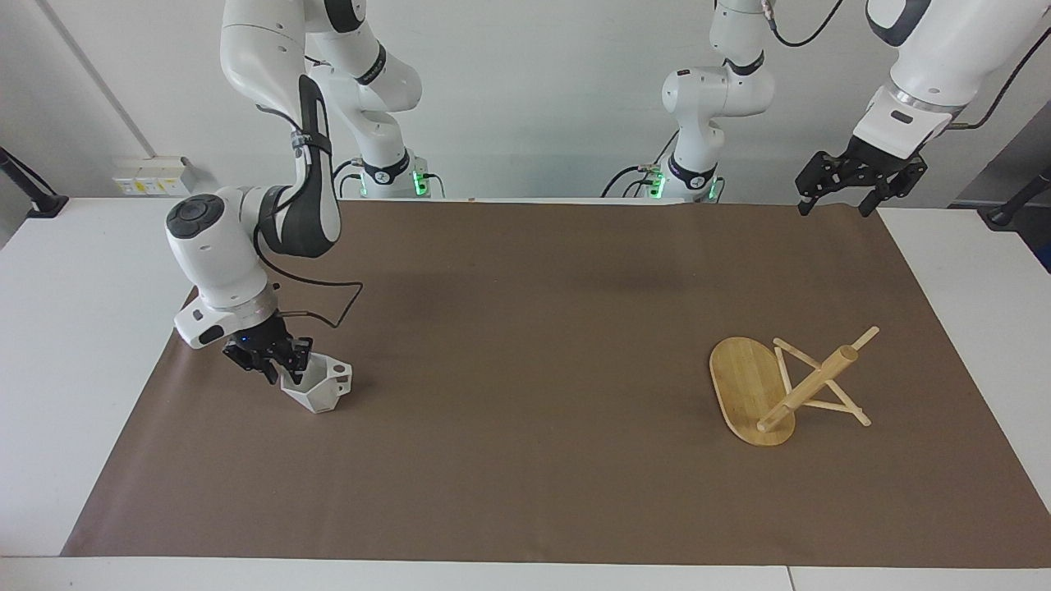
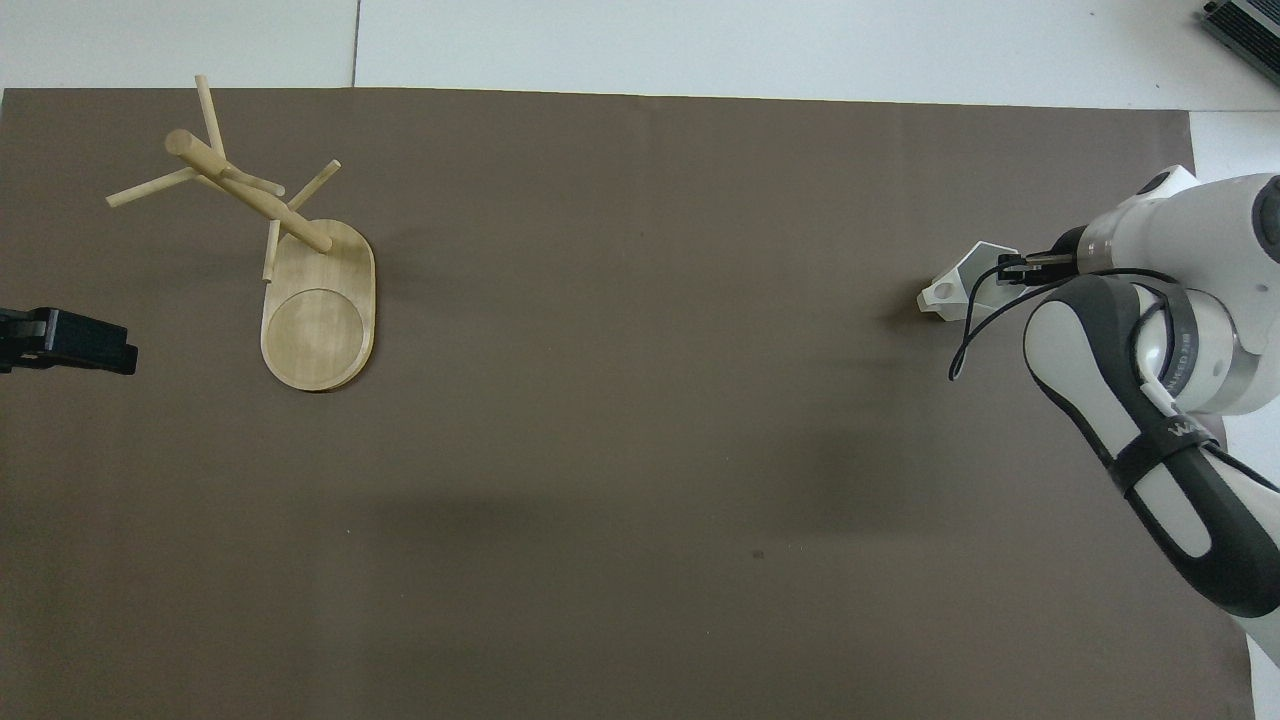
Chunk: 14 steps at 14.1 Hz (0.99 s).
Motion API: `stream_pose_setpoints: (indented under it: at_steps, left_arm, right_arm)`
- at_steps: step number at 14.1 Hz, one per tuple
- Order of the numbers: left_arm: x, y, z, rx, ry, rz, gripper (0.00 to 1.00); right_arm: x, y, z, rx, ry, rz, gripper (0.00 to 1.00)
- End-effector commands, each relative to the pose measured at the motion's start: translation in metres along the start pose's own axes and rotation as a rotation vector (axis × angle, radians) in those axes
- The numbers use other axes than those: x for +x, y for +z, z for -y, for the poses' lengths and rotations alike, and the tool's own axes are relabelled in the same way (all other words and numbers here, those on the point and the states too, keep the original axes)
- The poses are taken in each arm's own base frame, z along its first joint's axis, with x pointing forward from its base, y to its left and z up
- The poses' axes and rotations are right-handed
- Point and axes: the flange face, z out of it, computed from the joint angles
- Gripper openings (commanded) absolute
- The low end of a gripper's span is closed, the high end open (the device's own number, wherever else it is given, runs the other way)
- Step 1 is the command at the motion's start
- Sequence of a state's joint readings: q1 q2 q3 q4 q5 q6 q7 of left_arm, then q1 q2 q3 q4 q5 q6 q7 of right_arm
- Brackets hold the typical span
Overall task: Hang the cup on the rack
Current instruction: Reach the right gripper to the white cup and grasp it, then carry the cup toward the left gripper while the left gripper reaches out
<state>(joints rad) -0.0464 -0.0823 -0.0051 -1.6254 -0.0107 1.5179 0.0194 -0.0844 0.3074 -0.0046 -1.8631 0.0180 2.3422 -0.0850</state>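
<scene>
We see a white faceted cup with a blocky, holed handle on the brown-covered tabletop at the right arm's end. The right hand bends steeply down and is closing on the cup's rim. The bamboo rack stands upright near the left arm's end; the left hand waits released above the tabletop's edge.

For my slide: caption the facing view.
Right pincer at white cup's rim; bamboo rack waits apart.
</scene>
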Motion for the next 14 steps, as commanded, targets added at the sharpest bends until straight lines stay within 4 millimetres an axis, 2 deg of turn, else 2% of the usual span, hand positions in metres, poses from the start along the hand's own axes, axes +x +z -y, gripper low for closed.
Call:
stream_pose_setpoints:
  at_steps: [1, 3, 6, 7, 10, 12, 14]
  left_arm:
    - [-0.011, -0.001, 0.0, 0.009, 0.002, 0.007, 1.0]
    - [-0.011, -0.001, 0.002, 0.009, -0.001, 0.009, 1.0]
    - [-0.018, 0.003, 0.01, 0.015, -0.041, 0.047, 1.0]
    - [-0.017, 0.003, 0.016, 0.016, -0.091, 0.036, 1.0]
    - [-0.016, 0.003, 0.011, 0.017, -0.214, 0.032, 1.0]
    - [-0.018, 0.005, 0.008, 0.012, -0.353, 0.041, 1.0]
    - [-0.022, 0.009, 0.001, -0.043, -0.472, 0.068, 1.0]
  right_arm:
    - [0.005, -0.007, 0.0, 0.009, 0.016, -0.016, 0.15]
    - [0.005, -0.009, -0.001, 0.008, 0.017, -0.013, 0.06]
    - [0.007, -0.011, 0.002, 0.011, 0.011, -0.016, 0.0]
    - [0.007, -0.011, 0.002, 0.011, 0.011, -0.016, 0.0]
    - [0.008, -0.015, 0.007, 0.014, 0.003, -0.019, 0.0]
    - [0.018, -0.035, 0.018, 0.028, -0.012, 0.0, 0.0]
    - [0.03, -0.069, 0.038, 0.048, -0.04, 0.024, 0.0]
